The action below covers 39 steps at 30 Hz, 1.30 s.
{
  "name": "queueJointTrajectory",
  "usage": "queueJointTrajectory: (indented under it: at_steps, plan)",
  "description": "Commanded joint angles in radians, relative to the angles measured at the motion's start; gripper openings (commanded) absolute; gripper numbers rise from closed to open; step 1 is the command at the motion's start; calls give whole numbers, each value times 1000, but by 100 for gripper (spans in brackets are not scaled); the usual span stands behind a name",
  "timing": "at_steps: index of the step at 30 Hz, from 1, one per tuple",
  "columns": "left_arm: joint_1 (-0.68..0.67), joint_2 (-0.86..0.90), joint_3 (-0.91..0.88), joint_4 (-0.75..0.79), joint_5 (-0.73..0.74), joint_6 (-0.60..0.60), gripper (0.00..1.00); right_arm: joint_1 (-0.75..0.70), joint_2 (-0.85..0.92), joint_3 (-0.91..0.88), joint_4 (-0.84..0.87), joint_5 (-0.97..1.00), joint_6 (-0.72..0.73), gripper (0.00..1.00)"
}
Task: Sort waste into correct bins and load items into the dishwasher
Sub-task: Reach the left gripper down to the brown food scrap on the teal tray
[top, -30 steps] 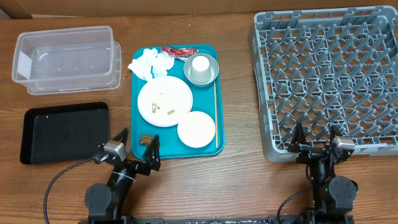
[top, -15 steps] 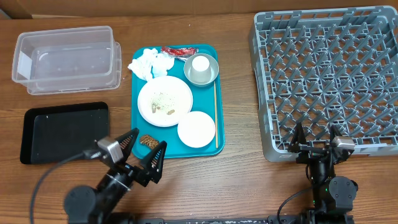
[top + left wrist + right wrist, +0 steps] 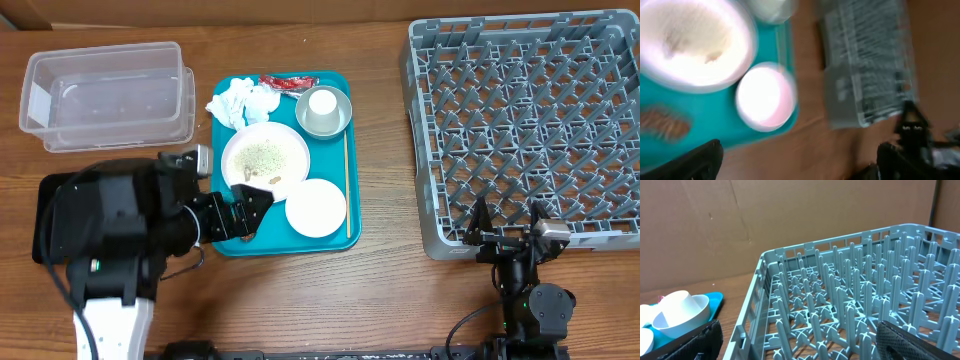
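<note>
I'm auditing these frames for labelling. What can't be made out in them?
Brown food lump: overhead, covered by the left arm; left wrist, motion-blurred.
Black tray: overhead, mostly under that arm.
Dish rack: overhead, cut by the right edge.
Large plate: left wrist, residue smeared by blur.

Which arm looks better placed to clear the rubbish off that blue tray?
Left. The left hand, open, hovers over the near corner of the tray, by the brown lump; the right hand sits at the near edge of the rack, far off.
</note>
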Motion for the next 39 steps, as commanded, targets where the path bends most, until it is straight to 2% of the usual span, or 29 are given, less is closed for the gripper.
queueJointTrajectory:
  at_steps: [1,3,5,11,25,29,32,35,39]
  plan:
    - [5,65,35,-144,-375,-219,100,-2,-9,-10,6,-5,0,100]
    - [-8,98,34,-233,-518,-285,100,-2,-9,-10,6,-5,0,100]
    - [-21,121,32,-259,-546,-319,100,-1,-9,-10,6,-5,0,100]
    - [-29,204,32,-246,-473,-439,100,-2,-9,-10,6,-5,0,100]
    - [-34,496,32,-119,-413,-441,100,-2,-9,-10,6,-5,0,100]
    - [-62,546,32,-69,-416,-422,87,-2,-9,-10,6,-5,0,100]
    - [-98,555,32,-15,-422,-423,86,-2,-9,-10,6,-5,0,100]
    - [-138,556,32,33,-432,-446,80,-2,-9,-10,6,-5,0,100]
    - [-160,557,31,31,-492,-505,79,-2,-9,-10,6,-5,0,100]
